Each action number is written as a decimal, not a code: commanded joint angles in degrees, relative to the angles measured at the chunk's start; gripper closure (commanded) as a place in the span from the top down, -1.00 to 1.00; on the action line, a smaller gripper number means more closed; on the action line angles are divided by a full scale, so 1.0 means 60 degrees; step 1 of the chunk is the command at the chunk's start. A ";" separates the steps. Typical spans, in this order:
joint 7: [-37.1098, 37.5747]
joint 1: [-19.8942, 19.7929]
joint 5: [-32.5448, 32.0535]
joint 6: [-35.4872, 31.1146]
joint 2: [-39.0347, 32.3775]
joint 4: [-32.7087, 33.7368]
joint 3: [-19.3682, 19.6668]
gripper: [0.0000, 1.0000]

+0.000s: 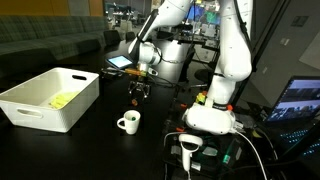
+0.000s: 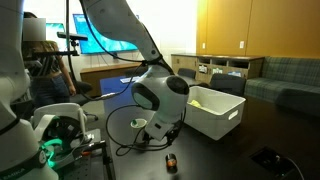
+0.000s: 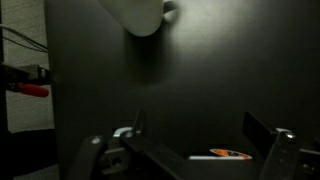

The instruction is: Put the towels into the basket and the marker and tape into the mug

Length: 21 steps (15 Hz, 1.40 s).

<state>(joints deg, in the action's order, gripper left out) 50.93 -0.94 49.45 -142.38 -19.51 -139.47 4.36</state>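
Dark tabletop [image 1: 100, 150] fills the middle of a dim lab-like room, with a sofa [image 1: 50, 45] along the far wall and lit screens behind. From where I stand, the biggest thing is the white Franka arm [image 1: 225, 60], which rises from its base and bends down over the table. Next in size is the basket [image 1: 45, 100], a white bin near the table's edge. 1 yellow towel [image 1: 65, 99] lies inside it, on the side nearer the arm. Whether the white towel is in there too I cannot tell. The gripper [image 1: 137, 97] hangs low over the table between the basket and the robot's base, its claw spread wide with nothing in it. The mug [image 1: 128, 122] stands upright on the table near the gripper and apart from it. In the wrist view a small orange-and-white object [image 3: 225, 154] shows low between the 2 fingers [image 3: 140, 128], too cropped to name.
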 commanded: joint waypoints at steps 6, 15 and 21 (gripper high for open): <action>0.4603 0.0921 -0.2855 -0.0239 -0.0563 0.0765 0.0416 1.00; 0.7175 0.0933 -0.4950 -0.0039 -0.0695 0.0909 0.0297 1.00; 0.7626 0.0993 -0.5104 -0.0355 -0.1025 0.1120 0.0151 1.00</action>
<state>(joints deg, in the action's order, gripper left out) 93.85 4.21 20.37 -143.41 -24.06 -134.33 5.49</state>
